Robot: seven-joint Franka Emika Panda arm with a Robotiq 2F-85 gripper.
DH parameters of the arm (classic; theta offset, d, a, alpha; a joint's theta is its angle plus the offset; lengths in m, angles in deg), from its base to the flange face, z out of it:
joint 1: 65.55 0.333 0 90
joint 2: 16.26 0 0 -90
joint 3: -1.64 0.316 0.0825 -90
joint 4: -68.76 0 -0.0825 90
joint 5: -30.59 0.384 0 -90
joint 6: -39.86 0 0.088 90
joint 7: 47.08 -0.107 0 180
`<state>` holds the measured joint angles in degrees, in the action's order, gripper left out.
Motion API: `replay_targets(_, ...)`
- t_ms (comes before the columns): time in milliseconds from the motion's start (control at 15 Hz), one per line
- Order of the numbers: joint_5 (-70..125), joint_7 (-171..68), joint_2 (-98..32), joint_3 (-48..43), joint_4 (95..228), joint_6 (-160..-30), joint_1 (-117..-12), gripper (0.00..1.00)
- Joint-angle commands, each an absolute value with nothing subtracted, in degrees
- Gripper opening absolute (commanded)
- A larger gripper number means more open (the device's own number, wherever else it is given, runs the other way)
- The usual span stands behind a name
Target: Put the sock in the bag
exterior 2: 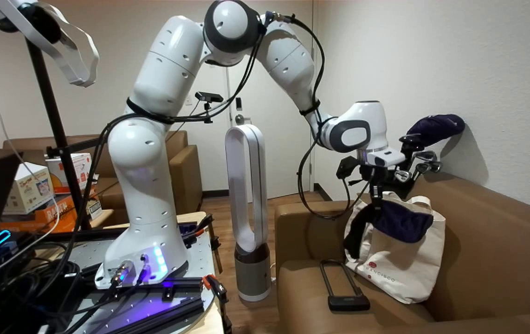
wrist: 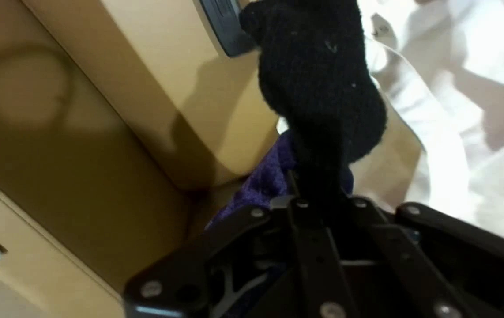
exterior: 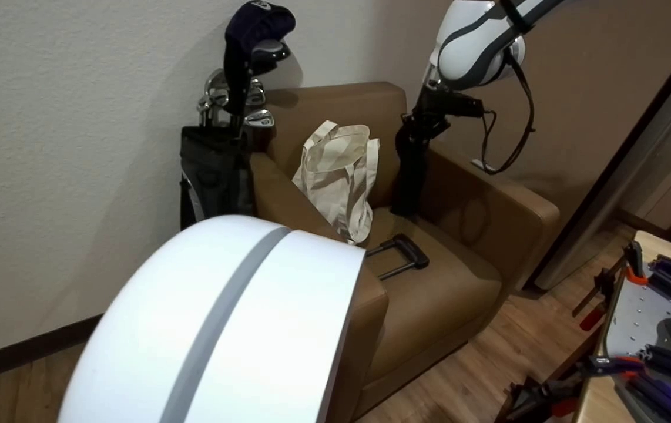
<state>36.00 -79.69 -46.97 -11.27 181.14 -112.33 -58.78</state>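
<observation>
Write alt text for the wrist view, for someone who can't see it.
A black sock, held by the gripper at the bottom of the picture, reaches to the top edge; purple fabric shows behind its held end. A pale cloth bag is at right, and a tan armchair fills most of the left.

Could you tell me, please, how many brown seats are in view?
2: the armchair bearing the bag, shown in both exterior views, and another brown seat partly hidden behind the robot arm in an exterior view. More may be hidden.
</observation>
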Motion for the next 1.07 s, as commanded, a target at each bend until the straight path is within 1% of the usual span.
replay_targets(0,27.9,-87.3,-38.3,-15.9,185.1,-118.3,-51.2,0.04)
replay_targets(200,15.2,-98.3,-34.8,-22.4,184.2,-122.0,-43.6,0.04)
replay_targets(267,10.4,-102.2,-33.7,-23.9,183.3,-121.2,-41.7,0.04)
replay_targets(333,7.7,-105.3,-33.4,-27.4,182.6,-121.2,-38.1,0.04)
replay_targets(467,1.5,-111.9,-32.6,-30.6,181.5,-121.6,-34.7,0.04)
replay_targets(600,-0.5,-115.6,-33.9,-31.9,180.7,-122.1,-33.1,0.04)
replay_targets(867,1.8,-120.7,-41.3,-31.7,180.1,-133.9,-34.0,0.04)
replay_targets(1000,0.5,-126.2,-48.4,-35.3,177.9,-143.5,-32.4,0.04)
